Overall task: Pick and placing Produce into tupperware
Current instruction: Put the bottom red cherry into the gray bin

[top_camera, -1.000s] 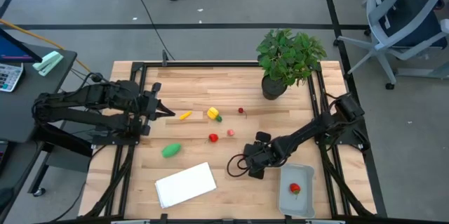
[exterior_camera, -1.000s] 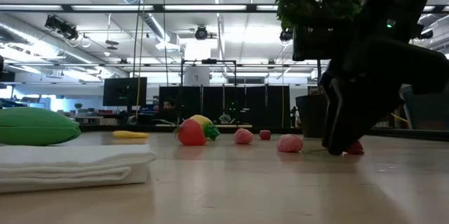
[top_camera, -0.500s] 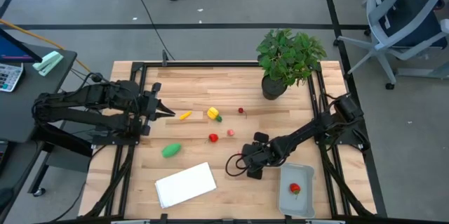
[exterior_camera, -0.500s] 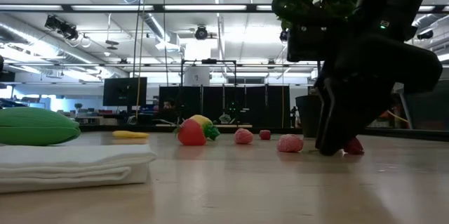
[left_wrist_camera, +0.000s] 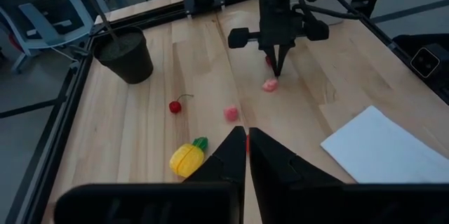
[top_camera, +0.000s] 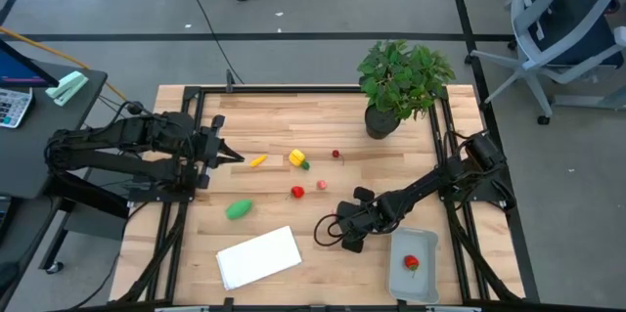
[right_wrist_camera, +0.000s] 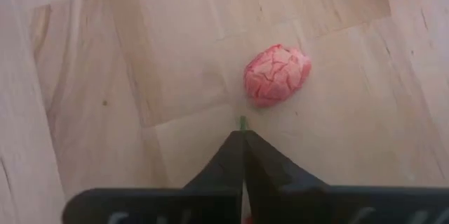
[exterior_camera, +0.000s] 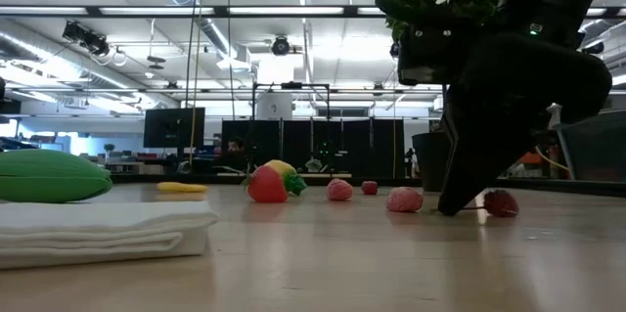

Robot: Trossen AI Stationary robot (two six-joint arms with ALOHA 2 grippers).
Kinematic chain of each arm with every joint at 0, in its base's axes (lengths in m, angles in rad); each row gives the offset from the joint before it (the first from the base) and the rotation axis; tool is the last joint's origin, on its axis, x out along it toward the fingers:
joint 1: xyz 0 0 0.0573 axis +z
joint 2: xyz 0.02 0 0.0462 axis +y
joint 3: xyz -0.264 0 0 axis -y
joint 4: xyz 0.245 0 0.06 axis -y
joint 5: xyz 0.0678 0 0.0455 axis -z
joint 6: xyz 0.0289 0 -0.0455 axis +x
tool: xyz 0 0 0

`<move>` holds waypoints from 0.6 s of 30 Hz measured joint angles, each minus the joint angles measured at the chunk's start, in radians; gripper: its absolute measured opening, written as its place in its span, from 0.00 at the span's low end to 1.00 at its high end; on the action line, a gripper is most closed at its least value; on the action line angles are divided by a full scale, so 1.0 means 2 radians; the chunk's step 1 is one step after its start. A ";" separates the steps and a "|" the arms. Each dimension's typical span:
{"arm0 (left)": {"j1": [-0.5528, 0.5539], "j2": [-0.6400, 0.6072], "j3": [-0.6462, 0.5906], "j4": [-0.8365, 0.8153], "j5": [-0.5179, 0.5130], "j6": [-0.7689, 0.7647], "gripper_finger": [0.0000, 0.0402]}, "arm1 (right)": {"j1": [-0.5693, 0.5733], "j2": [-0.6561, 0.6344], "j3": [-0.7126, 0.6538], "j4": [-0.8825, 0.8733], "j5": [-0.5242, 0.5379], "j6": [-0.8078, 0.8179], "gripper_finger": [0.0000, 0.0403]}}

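Wooden table (top_camera: 323, 116), green oval (top_camera: 239, 209) lying crosswise.

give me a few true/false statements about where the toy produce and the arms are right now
1. One red strawberry-like toy lies inside the pale grey-blue plastic tupperware. True.
2. The larger green oval toy rests on top of the flat white rectangular sheet. False: it lies on the bare wood beside the sheet.
3. The right gripper has its jaws shut, pointing at a small pink crinkled toy piece. True.
4. The left gripper is holding the yellow elongated toy piece. False: its jaws are shut on nothing and the piece lies apart from them.
5. The leafy green potted plant stands at the table's far right corner. True.
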 joint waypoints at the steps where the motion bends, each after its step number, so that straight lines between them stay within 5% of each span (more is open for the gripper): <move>1: 0.000 0.000 0.000 0.000 0.000 0.000 0.07 | 0.000 0.000 0.000 0.001 0.007 0.006 0.03; 14: 0.000 0.000 0.000 -0.001 0.000 0.000 0.04 | -0.001 -0.022 0.009 0.003 0.083 0.008 0.01; 18: 0.000 0.000 0.000 -0.004 0.000 0.000 0.06 | 0.003 -0.060 0.039 -0.061 0.082 0.044 0.01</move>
